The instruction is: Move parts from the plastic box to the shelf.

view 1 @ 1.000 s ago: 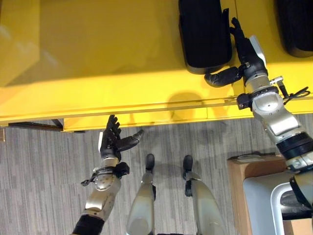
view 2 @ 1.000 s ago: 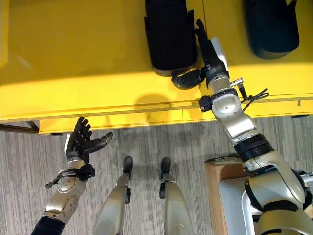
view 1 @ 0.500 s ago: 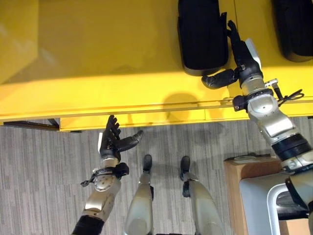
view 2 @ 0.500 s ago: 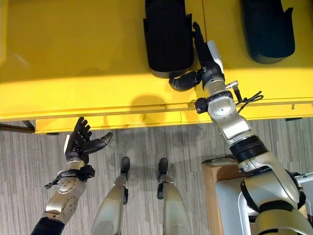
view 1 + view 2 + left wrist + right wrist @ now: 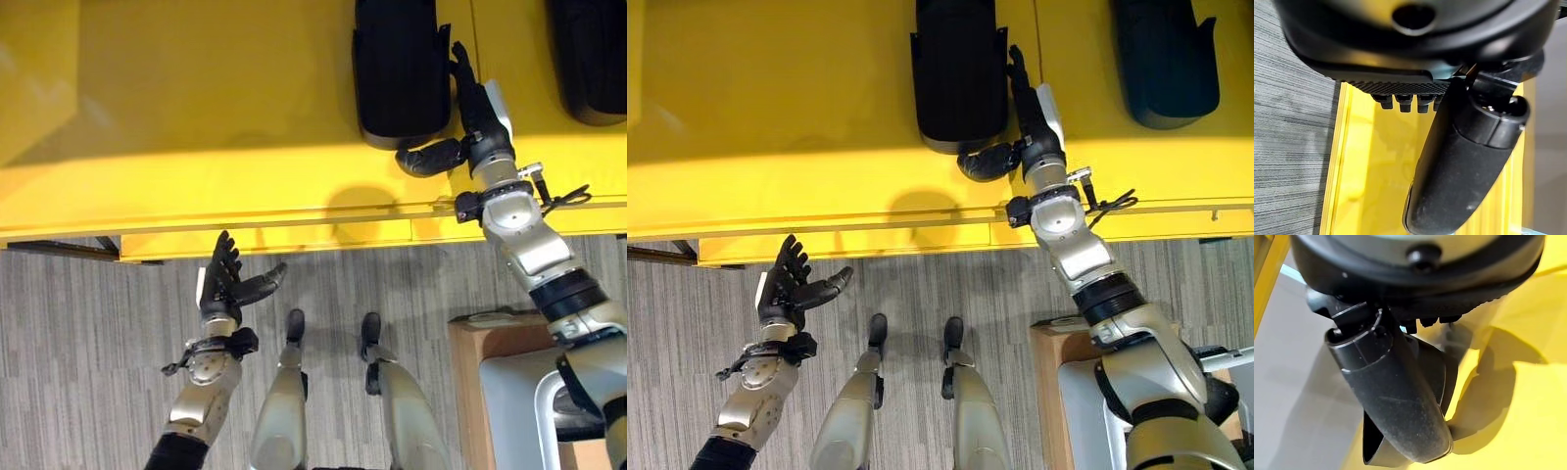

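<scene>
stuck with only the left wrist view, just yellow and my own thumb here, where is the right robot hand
Observer: The right robot hand is up on the yellow shelf, its fingers straight along the right side of a black part.
Operator: is it gripping that part
Observer: No. The fingers lie straight beside it and the thumb sticks out past its near end; I can't tell whether they touch it.
Operator: any other parts up there
Observer: A second black part lies further right on the shelf.
Operator: and my left robot hand
Observer: The left robot hand hangs open over the grey floor, just short of the shelf edge, holding nothing.
</scene>
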Robot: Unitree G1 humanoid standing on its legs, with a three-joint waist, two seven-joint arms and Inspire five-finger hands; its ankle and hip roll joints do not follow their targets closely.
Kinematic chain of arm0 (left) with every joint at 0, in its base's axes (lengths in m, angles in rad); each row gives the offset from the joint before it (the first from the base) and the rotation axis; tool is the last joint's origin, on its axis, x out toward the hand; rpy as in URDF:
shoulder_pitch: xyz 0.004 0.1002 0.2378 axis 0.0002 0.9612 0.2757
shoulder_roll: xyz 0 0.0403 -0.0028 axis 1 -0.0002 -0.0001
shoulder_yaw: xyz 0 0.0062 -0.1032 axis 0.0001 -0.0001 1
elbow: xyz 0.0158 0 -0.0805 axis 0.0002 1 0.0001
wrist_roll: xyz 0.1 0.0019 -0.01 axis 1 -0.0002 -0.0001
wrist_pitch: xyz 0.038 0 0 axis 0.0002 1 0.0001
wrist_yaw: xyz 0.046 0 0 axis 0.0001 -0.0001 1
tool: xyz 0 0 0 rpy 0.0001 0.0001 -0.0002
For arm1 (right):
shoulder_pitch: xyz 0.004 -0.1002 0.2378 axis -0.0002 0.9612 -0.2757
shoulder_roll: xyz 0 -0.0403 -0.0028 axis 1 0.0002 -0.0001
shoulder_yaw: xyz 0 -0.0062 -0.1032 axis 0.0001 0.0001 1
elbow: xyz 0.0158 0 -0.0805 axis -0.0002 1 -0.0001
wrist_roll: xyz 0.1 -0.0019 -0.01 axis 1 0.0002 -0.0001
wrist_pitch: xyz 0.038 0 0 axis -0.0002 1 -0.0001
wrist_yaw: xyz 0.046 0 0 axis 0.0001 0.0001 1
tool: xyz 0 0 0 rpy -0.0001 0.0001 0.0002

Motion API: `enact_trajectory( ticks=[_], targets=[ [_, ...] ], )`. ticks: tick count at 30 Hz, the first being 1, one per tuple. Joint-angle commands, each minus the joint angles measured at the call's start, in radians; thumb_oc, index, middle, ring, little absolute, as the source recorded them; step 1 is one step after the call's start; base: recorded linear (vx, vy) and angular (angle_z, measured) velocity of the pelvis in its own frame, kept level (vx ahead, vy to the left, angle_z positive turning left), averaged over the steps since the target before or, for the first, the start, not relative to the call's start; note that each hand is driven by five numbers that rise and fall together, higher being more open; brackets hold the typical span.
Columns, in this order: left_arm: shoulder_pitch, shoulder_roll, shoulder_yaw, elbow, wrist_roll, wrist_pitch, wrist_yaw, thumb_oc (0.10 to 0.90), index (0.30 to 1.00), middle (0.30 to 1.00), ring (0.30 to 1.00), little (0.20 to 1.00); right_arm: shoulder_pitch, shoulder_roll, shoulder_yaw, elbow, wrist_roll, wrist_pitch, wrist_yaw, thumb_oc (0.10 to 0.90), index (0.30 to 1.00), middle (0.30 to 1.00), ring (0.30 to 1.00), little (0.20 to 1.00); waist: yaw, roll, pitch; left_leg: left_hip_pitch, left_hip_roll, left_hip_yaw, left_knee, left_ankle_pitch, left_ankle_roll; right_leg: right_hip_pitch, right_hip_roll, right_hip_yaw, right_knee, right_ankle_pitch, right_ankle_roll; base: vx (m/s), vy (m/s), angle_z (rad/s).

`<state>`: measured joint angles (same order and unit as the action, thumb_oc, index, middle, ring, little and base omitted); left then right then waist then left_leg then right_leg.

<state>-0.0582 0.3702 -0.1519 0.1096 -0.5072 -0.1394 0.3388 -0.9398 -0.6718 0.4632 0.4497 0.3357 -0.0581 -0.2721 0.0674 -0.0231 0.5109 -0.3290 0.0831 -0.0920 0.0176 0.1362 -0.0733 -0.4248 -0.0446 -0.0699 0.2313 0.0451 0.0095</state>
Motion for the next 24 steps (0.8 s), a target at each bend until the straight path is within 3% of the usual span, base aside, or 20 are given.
enact_trajectory(
  ticks=[1,24],
  targets=[
    [0.035,0.036,0.010,-0.077,-0.007,-0.105,0.005,0.900,1.000,1.000,1.000,1.000,-0.040,0.042,-0.034,0.020,-0.004,-0.064,-0.037,0.900,1.000,1.000,1.000,1.000,0.037,-0.053,-0.104,0.059,0.048,-0.040,-0.022,-0.048,0.007,0.053,-0.077,0.022,-0.005,-0.020,0.083,0.00,0.000,0.00],
    [0.019,0.035,0.007,-0.073,-0.006,-0.109,0.014,0.900,1.000,1.000,1.000,1.000,-0.040,-0.012,-0.055,0.053,-0.041,-0.059,-0.057,0.900,1.000,1.000,1.000,1.000,0.028,-0.059,-0.091,0.056,0.045,-0.035,-0.015,-0.056,0.009,0.046,-0.076,0.025,0.002,-0.024,0.083,0.00,0.001,0.01]
  ],
)
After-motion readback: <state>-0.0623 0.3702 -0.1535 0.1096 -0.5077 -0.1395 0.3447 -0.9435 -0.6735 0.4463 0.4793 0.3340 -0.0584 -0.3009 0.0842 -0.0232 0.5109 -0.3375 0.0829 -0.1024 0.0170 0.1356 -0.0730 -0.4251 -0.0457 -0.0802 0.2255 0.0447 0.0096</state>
